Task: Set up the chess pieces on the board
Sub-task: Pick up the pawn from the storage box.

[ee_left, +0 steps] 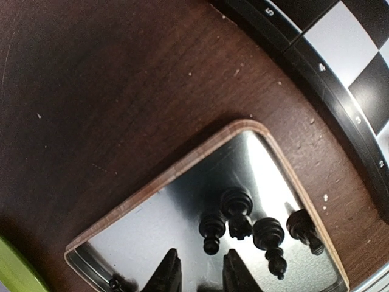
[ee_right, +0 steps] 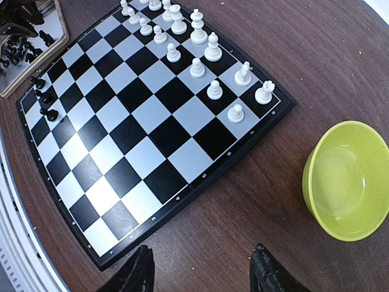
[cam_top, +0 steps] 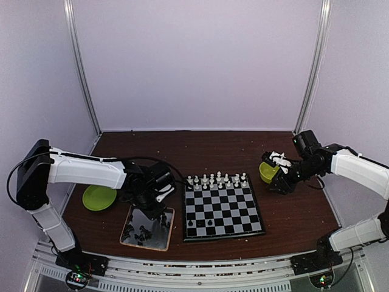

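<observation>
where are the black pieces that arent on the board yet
Top view: the loose glossy black chess pieces lie in the shiny rectangular metal tray, just left of the black-and-grey chessboard, directly beneath the left pincer.

Shiny metal tray (ee_left: 182,201) and lime dish (cam_top: 99,197) left on brown table (cam_top: 213,146), lime bowl (ee_right: 349,179) right

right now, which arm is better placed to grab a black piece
Left. The left fingers hover over the black pieces in the metal tray; the right fingers sit across the chessboard beside the green bowl.
</observation>
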Motion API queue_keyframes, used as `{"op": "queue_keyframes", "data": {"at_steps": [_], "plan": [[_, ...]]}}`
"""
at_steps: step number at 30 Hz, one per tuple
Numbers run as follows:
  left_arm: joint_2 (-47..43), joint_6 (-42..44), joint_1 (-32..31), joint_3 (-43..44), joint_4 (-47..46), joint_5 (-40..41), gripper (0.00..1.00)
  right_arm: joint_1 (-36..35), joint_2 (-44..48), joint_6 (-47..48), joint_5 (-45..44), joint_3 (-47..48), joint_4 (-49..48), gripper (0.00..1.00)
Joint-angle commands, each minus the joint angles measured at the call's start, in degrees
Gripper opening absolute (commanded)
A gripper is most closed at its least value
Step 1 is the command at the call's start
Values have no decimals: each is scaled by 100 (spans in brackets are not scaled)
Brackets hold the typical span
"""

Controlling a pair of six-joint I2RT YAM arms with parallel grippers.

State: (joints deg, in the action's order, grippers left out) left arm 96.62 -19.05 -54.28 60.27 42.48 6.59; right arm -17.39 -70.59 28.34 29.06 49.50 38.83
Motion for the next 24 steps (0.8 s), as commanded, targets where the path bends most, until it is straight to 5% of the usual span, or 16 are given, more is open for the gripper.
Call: {"op": "queue_keyframes", "data": {"at_steps": [1, 19, 24], "plan": [[-57, -17, 40, -19, -236, -83, 25, -22, -8, 31, -93, 74, -8, 54], [301, 176, 67, 122, -317, -240, 3, -28, -36, 40, -107, 68, 6, 54], [225, 140, 67, 267, 111, 508, 0, -27, -42, 40, -120, 65, 11, 54]]}}
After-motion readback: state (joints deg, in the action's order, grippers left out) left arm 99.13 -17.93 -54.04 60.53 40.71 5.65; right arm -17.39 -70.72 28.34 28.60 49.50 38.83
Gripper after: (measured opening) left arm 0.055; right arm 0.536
